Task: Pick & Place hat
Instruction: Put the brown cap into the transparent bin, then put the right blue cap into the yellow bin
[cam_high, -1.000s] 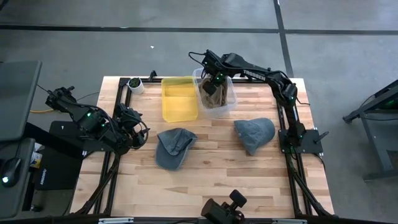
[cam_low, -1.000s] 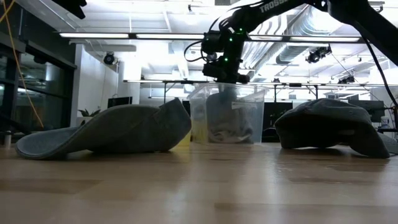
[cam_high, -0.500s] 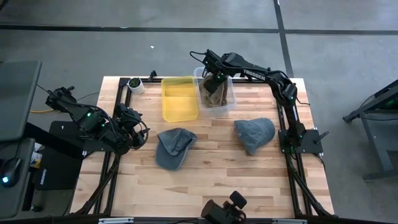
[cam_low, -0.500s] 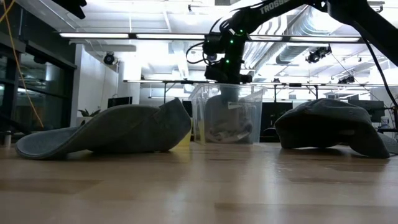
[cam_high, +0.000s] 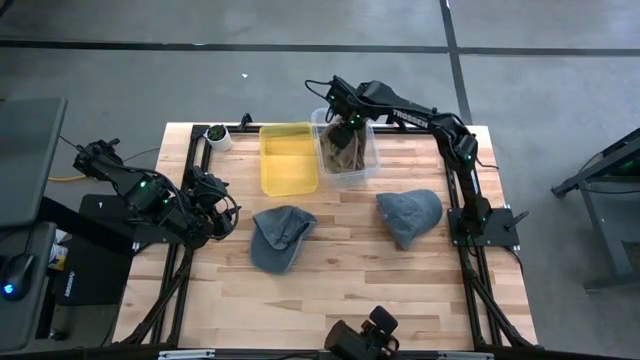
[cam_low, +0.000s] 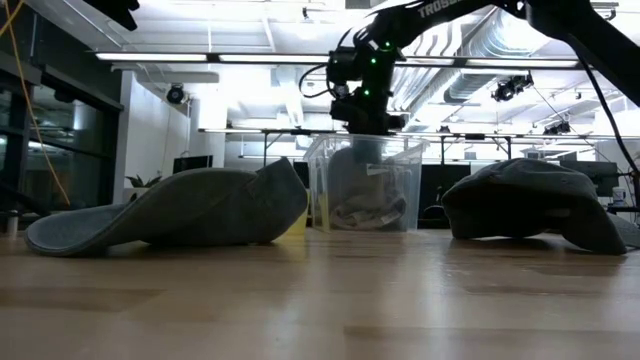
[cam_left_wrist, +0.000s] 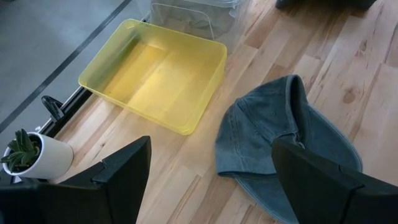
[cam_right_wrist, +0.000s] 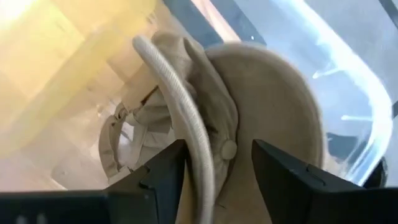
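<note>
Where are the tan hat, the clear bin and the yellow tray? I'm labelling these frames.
tan hat (cam_right_wrist: 273, 118): right wrist view, on its rounded crown.
clear bin (cam_high: 372, 157): high view, on its right wall.
yellow tray (cam_left_wrist: 158, 78): left wrist view, on its bare floor.

A pale butcher-block counter (cam_high: 340, 280) stands on a grey concrete floor (cam_high: 560, 120) crossed by dark seams. At the counter's ten o'clock corner sits a small white pot with a green succulent (cam_high: 216, 135), also seen in the left wrist view (cam_left_wrist: 31, 154). Black frame rails (cam_high: 190, 180) edge the counter. A camera mount (cam_high: 360, 335) sits at the six o'clock edge. A dark stand (cam_high: 600, 180) rests on the floor at three o'clock. Beyond the counter, long ceiling lights (cam_low: 210, 57) and exposed ducts (cam_low: 480, 40) show.
</note>
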